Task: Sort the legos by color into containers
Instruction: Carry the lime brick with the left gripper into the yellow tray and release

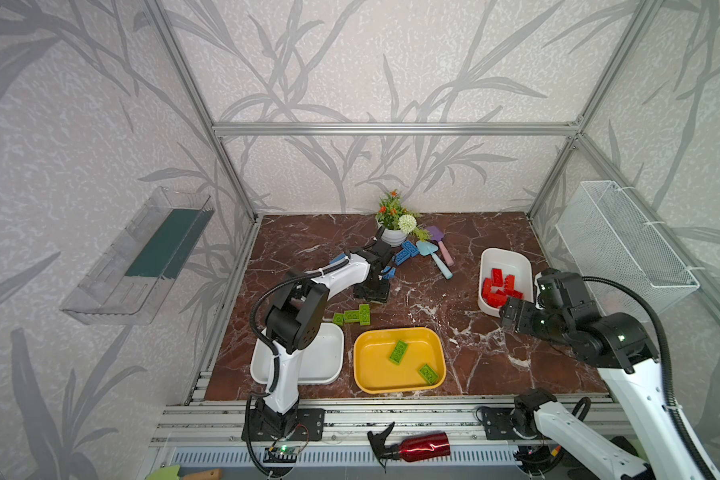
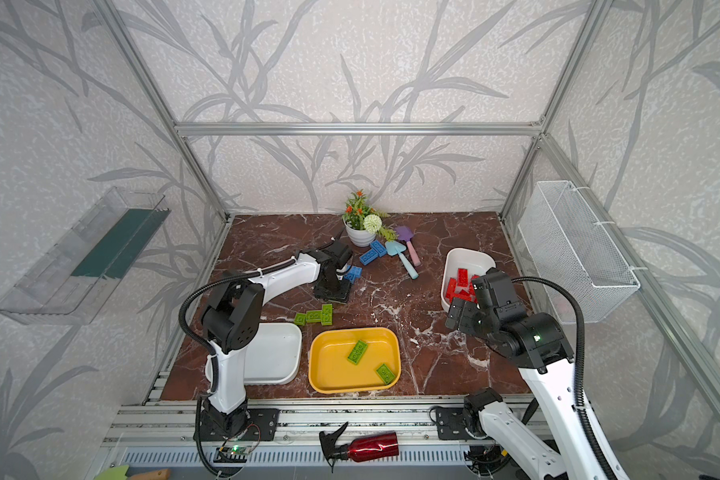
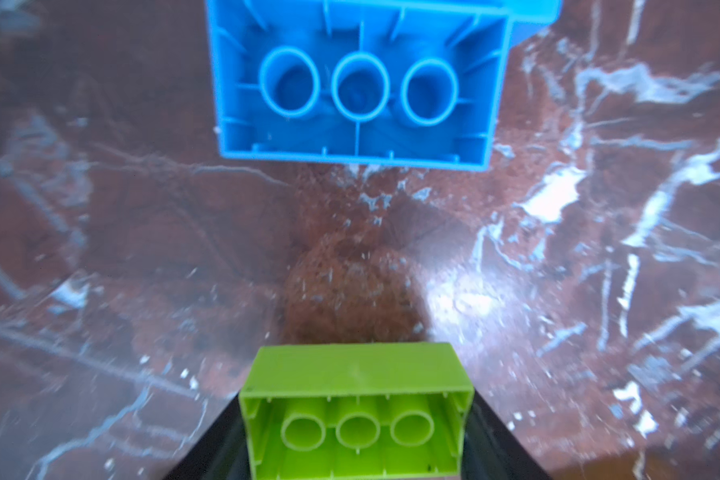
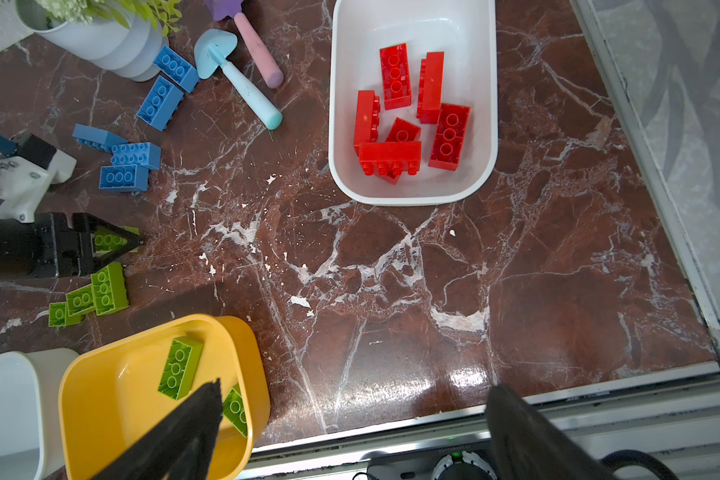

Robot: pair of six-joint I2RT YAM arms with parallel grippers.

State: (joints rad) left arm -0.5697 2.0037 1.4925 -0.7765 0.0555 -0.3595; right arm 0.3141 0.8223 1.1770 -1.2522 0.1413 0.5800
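- Left gripper (image 4: 125,244) is clenched on a green lego (image 3: 356,415), low over the marble table (image 1: 495,365). It sits between the blue legos (image 4: 136,156) and a loose green trio (image 1: 353,316).
- Only the left wrist view shows the held lego's hollow underside with its 3 tubes. Ahead of it a blue lego (image 3: 356,83) lies upside down. In both top views the gripper body hides the held piece.
- Right gripper (image 4: 354,386) is released, jaws wide, nothing between them. It is raised near the white tub (image 1: 506,254) that holds the red legos (image 4: 408,120).
- The right wrist view counts 5 blue legos on the table. The top views show fewer, since the left arm covers some.
- Yellow tub (image 2: 352,332) holds 2 green legos (image 2: 357,351).
- Second white tub (image 1: 325,357) sits just beside the yellow tub, partly behind the left arm.
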